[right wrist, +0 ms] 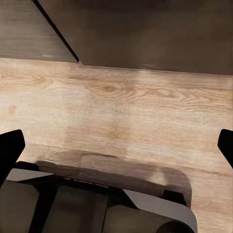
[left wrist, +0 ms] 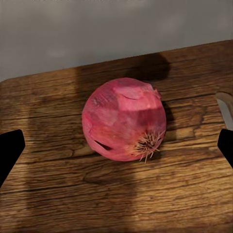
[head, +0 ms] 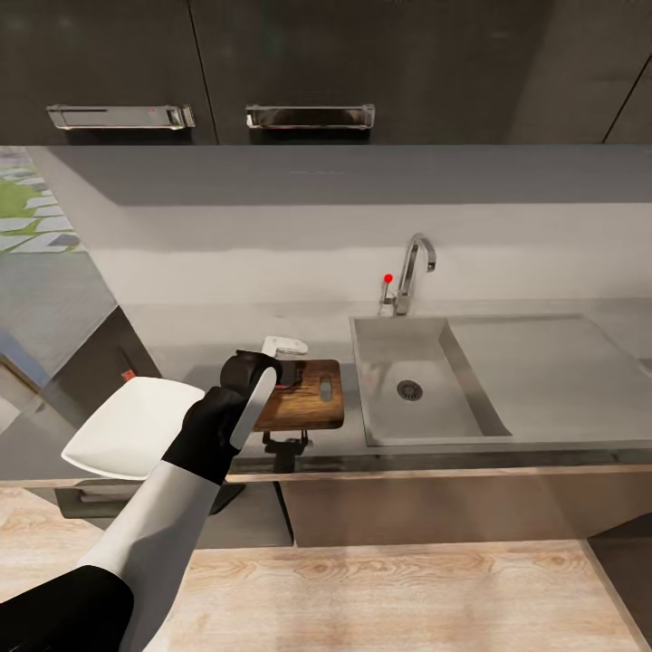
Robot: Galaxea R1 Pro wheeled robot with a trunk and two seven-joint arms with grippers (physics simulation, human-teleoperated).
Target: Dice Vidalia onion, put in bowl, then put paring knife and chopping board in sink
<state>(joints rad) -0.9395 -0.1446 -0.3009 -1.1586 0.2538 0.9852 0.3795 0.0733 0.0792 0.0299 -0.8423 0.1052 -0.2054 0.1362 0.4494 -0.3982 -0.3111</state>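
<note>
A reddish onion [left wrist: 124,119] lies on the dark wooden chopping board [left wrist: 58,194], near the middle of the board's length. My left gripper [left wrist: 117,148] hangs open straight above the onion, its dark fingertips [left wrist: 9,150] wide apart on either side and touching nothing. In the head view the left wrist [head: 249,376] covers most of the onion. The white bowl [head: 136,426] sits on the countertop [head: 199,335] left of the board. The grey sink [head: 380,362] is just right of the board, its basin bare. The paring knife is out of view. My right gripper [right wrist: 116,145] is open over the floor.
The chrome tap [head: 415,263] with its red knob [head: 388,278] stands behind the basin, and the drainboard [head: 552,371] stretches to the right. Dark upper cabinets [head: 308,63] hang overhead. The board's slot handle [head: 324,389] faces the sink. Pale wood floor [head: 407,598] lies below the counter.
</note>
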